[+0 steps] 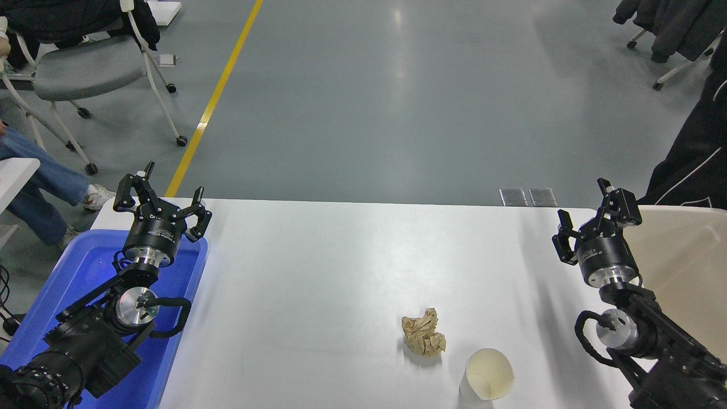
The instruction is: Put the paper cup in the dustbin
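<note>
While your right gripper hung open and empty near the table's right edge, the paper cup stood untouched.
You had that gripper's fingers spread beside the beige dustbin at the table's right, well apart from the cup, which sat upright at the near edge of the white table, just beside a crumpled tan paper ball. Your left gripper sat parked open over the blue tub.

No readable text anywhere: small pale markings sit on the black collar of the left end effector and on the right end effector, but they're too small and blurred to make out
</note>
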You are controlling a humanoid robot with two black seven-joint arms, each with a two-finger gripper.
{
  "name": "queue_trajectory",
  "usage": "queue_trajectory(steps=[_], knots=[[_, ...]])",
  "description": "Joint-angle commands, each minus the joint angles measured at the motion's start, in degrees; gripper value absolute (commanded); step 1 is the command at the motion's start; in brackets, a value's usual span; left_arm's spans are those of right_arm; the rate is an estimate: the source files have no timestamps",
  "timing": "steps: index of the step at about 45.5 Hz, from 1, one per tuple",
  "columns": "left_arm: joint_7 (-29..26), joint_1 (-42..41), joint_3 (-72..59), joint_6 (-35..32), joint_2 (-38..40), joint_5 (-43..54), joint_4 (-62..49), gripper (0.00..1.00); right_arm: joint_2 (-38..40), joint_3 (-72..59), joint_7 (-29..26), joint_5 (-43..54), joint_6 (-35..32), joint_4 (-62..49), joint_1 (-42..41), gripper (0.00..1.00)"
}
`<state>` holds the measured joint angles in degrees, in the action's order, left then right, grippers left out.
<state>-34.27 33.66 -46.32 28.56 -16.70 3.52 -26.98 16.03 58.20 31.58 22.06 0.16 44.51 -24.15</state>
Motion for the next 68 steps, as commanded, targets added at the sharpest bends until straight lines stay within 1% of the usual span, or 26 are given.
queue_trajectory(steps=[1, 32, 36, 40, 46, 52, 60, 68], knots=[[0.1, 0.0, 0.0, 0.0, 0.0, 0.0, 0.0, 1.00, -0.2, 0.0, 0.1, 0.0, 0.0, 0.1, 0.1, 0.99], [0.0, 0.0, 0.0, 0.0, 0.0, 0.0, 0.0, 1.00, -0.2, -0.4, -0.1, 0.1, -0.1, 0.9, -0.5, 0.99], [0.0, 0.0, 0.0, 0.0, 0.0, 0.0, 0.0, 1.00, -0.1, -0.4, -1.3, 0.0, 0.6, 2.2, -0.3, 0.99], [0.0, 0.0, 0.0, 0.0, 0.0, 0.0, 0.0, 1.00, 0.8, -0.2, -4.7, 0.0, 1.0, 6.0, 0.1, 0.99], [0.0, 0.0, 0.0, 0.0, 0.0, 0.0, 0.0, 1.00, 5.2, -1.4, -8.3, 0.6, 0.8, 13.0, 1.8, 0.99], [0.0, 0.0, 0.0, 0.0, 0.0, 0.0, 0.0, 1.00, 10.4, -4.3, -8.6, 0.5, 0.7, 17.5, 1.8, 0.99], [0.0, 0.0, 0.0, 0.0, 0.0, 0.0, 0.0, 1.00, 18.7, -12.0, -9.2, 7.0, 0.8, 24.1, 0.8, 0.99], [0.0, 0.0, 0.0, 0.0, 0.0, 0.0, 0.0, 1.00, 25.5, -18.1, -15.3, 11.6, 0.7, 29.8, -2.2, 0.99]])
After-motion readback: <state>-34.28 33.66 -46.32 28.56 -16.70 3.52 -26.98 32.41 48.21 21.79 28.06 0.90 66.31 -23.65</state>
